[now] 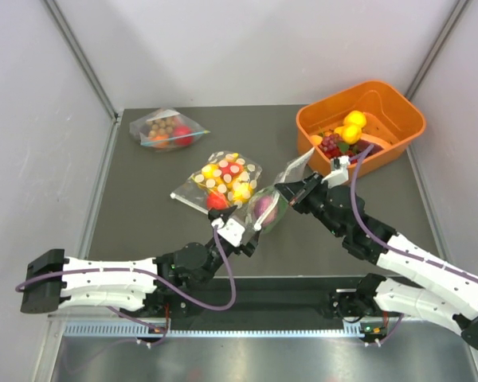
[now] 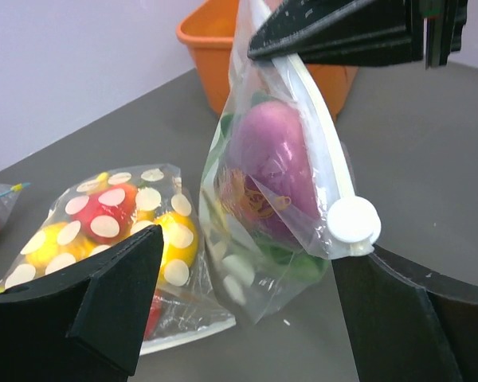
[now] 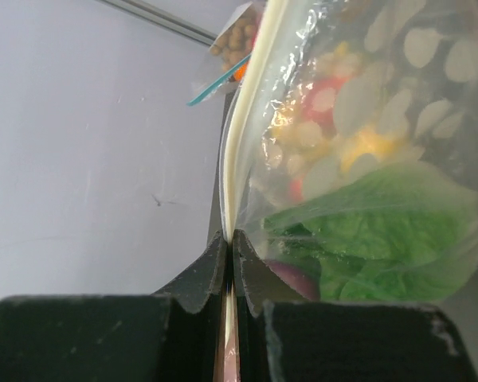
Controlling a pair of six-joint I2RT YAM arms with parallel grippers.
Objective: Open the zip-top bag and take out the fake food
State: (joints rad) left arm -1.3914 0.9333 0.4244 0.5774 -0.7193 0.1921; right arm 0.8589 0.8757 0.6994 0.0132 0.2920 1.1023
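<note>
Right gripper [image 1: 291, 189]: clamped on the white zip strip at the top of the clear plastic zip-top bag [image 1: 266, 208] printed with white dots. Its fingers [image 3: 195, 278] are pressed together with the strip pinched between them. The bag hangs tilted from that grip at the centre of the dark grey table [image 1: 143, 215], on the near-left side of the orange plastic bin [image 1: 394, 107]; cannot tell whether its bottom touches the table. Left gripper [image 1: 242, 232]: at the bag's near end, jaws wide apart, bag between them, nothing gripped. The round white slider [image 2: 353, 221] sits on the strip just above one left finger [image 2: 406, 318]; contact unclear. Inside the bag: ruffled green plastic lettuce [image 3: 382, 223] and a round purple-magenta piece [image 2: 275, 155]. A second dotted bag [image 1: 221, 181] with yellow and red pieces lies flat just to the left. A plain clear bag of brown balls [image 1: 163, 129] lies far left. The bin holds yellow lemons [image 1: 352, 126] and a dark grape bunch [image 1: 329, 145].
</note>
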